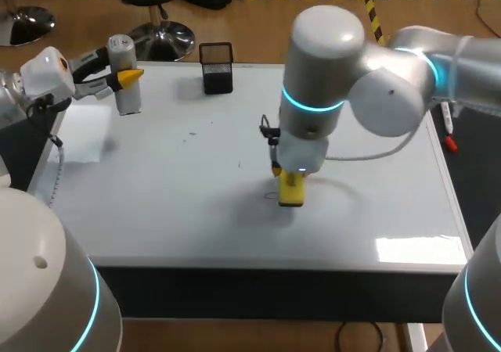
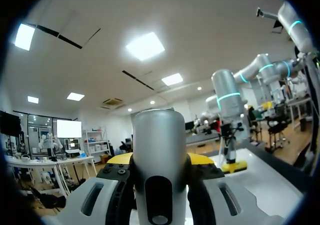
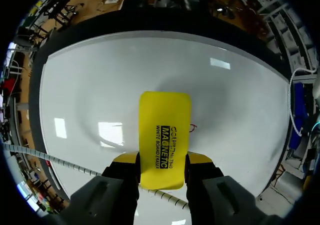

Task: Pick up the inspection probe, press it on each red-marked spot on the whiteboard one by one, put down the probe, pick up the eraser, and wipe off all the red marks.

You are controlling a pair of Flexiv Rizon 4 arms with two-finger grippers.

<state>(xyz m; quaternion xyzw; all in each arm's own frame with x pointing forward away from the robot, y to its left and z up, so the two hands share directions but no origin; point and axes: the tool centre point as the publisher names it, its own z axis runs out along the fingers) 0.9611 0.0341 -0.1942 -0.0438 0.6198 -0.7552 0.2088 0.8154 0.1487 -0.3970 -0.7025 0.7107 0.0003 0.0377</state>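
The silver cylindrical probe (image 1: 123, 66) is held upright in the air above the whiteboard's (image 1: 156, 188) far left corner, and my left gripper (image 1: 124, 78) is shut on it. In the left wrist view the probe (image 2: 159, 150) fills the space between the yellow tips of that gripper (image 2: 159, 161). My right gripper (image 1: 291, 178) points down over the board's middle, shut on the yellow eraser (image 1: 291, 192). In the right wrist view the eraser (image 3: 165, 135) sticks out from the gripper (image 3: 162, 160) toward the board (image 3: 100, 85). A small red mark (image 3: 192, 128) shows just beside the eraser's edge.
A black mesh pen holder (image 1: 217, 67) stands at the board's far edge. A white sheet (image 1: 84, 131) lies at the left side. Markers (image 1: 448, 125) lie past the board's right edge. A few small dark specks (image 1: 192, 134) dot the board.
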